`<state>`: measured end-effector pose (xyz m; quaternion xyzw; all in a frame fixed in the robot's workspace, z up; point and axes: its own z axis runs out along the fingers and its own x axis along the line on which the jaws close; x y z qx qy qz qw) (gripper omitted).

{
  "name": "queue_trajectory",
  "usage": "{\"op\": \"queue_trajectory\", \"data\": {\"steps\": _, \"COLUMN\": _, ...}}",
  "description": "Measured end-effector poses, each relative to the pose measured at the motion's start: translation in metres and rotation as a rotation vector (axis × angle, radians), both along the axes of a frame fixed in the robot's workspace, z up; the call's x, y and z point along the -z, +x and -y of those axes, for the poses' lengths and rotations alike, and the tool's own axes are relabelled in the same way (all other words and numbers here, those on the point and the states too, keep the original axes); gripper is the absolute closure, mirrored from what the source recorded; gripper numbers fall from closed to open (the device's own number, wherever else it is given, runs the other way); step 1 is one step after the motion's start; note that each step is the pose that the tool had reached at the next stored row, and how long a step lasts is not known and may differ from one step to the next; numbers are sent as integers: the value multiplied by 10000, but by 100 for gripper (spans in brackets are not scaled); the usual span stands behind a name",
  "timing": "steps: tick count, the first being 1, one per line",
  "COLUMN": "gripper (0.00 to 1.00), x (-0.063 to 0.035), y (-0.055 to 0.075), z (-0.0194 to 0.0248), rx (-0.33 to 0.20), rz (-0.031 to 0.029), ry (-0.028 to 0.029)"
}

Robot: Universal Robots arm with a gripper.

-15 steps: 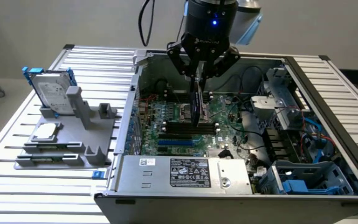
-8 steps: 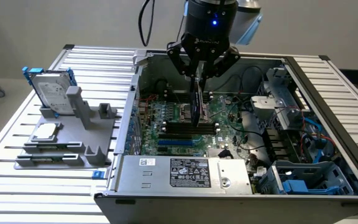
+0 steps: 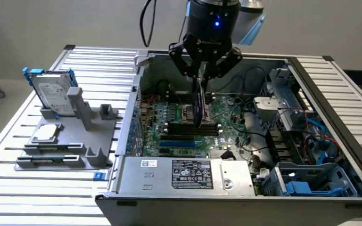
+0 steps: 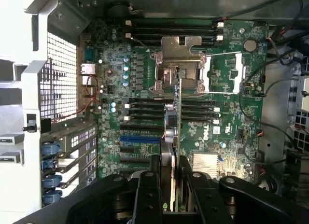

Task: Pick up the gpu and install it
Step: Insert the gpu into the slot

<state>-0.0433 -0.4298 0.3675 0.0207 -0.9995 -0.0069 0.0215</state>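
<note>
The gpu (image 3: 200,107) is a thin card hanging edge-on and upright, its lower edge just above the green motherboard (image 3: 175,123) inside the open computer case (image 3: 137,94). My gripper (image 3: 201,70) is shut on the card's top edge, coming straight down from above. In the wrist view the gpu (image 4: 175,119) runs as a narrow green strip with a silver part beside it, over the black memory slots and the processor socket (image 4: 179,64). My gripper (image 4: 171,183) clamps it between its two black fingers (image 4: 147,188).
A grey fixture (image 3: 68,150) on the slatted table at the exterior view's left carries a silver hard drive with blue rails (image 3: 52,92) and a small square processor chip (image 3: 47,133). The power supply (image 3: 187,174), drive cages (image 3: 313,181) and cables (image 3: 263,141) crowd the case.
</note>
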Motion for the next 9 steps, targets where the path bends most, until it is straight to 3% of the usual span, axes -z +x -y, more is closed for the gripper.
{"op": "queue_trajectory", "data": {"steps": 3, "gripper": 74, "x": 8, "y": 0, "z": 0, "rx": -517, "rz": 1, "ry": 66}}
{"op": "queue_trajectory", "data": {"steps": 9, "gripper": 74, "x": 29, "y": 0, "z": 0, "rx": -1613, "rz": -2, "ry": 104}}
